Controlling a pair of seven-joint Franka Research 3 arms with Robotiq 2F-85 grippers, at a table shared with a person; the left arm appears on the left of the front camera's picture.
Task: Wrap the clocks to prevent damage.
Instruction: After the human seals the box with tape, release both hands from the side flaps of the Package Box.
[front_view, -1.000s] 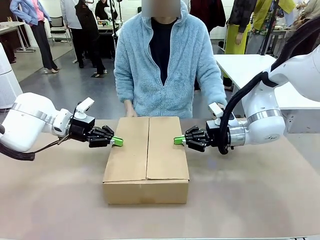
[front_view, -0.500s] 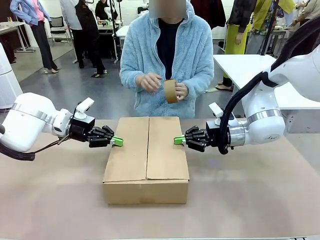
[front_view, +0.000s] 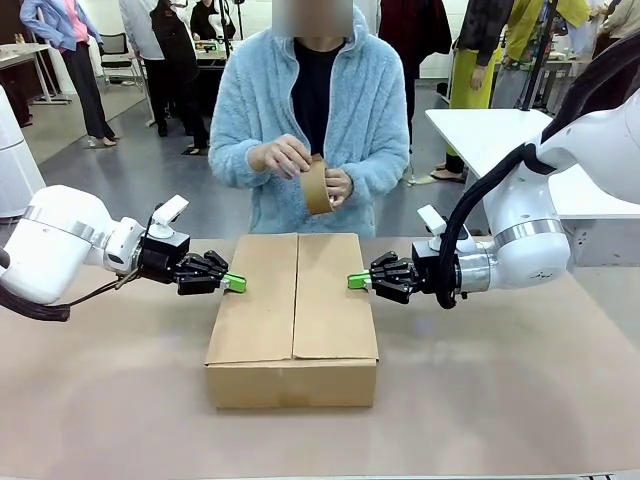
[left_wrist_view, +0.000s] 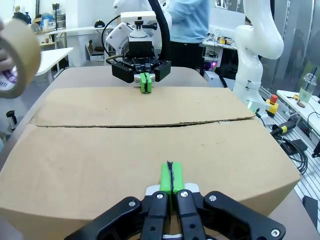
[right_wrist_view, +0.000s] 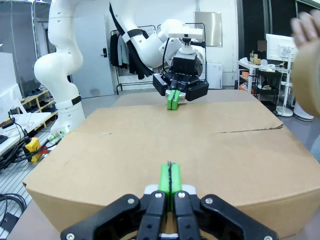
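A closed brown cardboard box sits mid-table with its two top flaps meeting in a seam. My left gripper is shut, and its green pads rest on the box's left top edge. My right gripper is shut too, pads on the right top edge. In the left wrist view my left gripper lies on the flap, facing the right gripper. The right wrist view mirrors this, my right gripper facing the left gripper. The bubble-wrapped clocks are out of view.
The person at the far side holds a brown tape roll in both hands at chest height above the box's far end. The roll also shows at the left wrist view's edge. A white table stands behind on the right.
The person lifted both hands from the table's far edge and now holds a tape roll at chest height, picking at it. Both arms and the box stayed still.
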